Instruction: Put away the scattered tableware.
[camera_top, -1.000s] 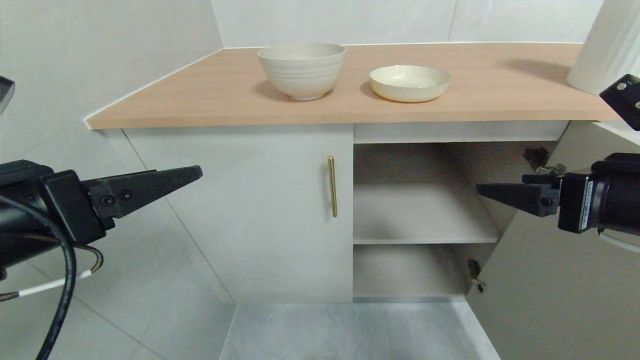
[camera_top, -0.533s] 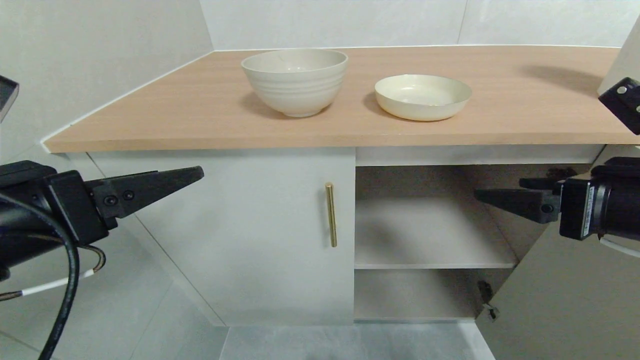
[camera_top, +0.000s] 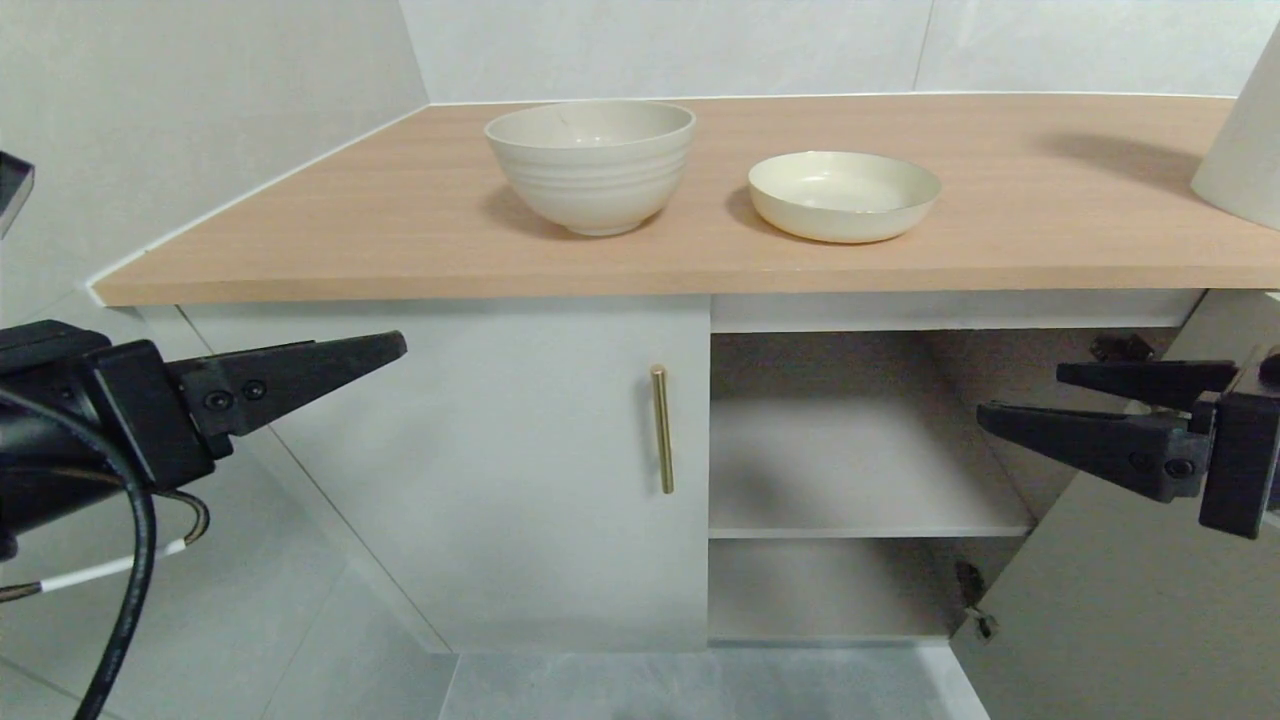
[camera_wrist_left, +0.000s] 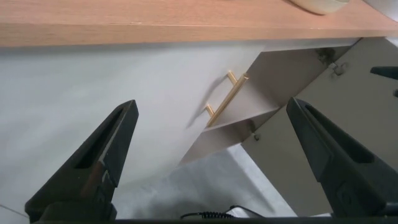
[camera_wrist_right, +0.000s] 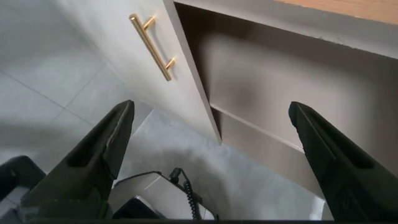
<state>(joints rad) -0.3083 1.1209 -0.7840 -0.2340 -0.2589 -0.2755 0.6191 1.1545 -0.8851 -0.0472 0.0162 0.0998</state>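
Left gripper (camera_wrist_left: 211, 104) and right gripper (camera_top: 1020, 392), fingers apart, sit below the surface (camera_top: 400, 240); rising carelessly could strike its edge or topple the bowl (camera_top: 590, 165).

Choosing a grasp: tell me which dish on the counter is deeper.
The ribbed bowl, to the robot's left of the plate. Its walls stand tall, while the plate is low and shallow.

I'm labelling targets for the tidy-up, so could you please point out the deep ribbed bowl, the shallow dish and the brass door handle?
deep ribbed bowl (camera_top: 590, 185), head view, on its ribbed outer wall.
shallow dish (camera_top: 842, 186), head view, on its inner floor.
brass door handle (camera_top: 660, 430), head view, midway along the bar.
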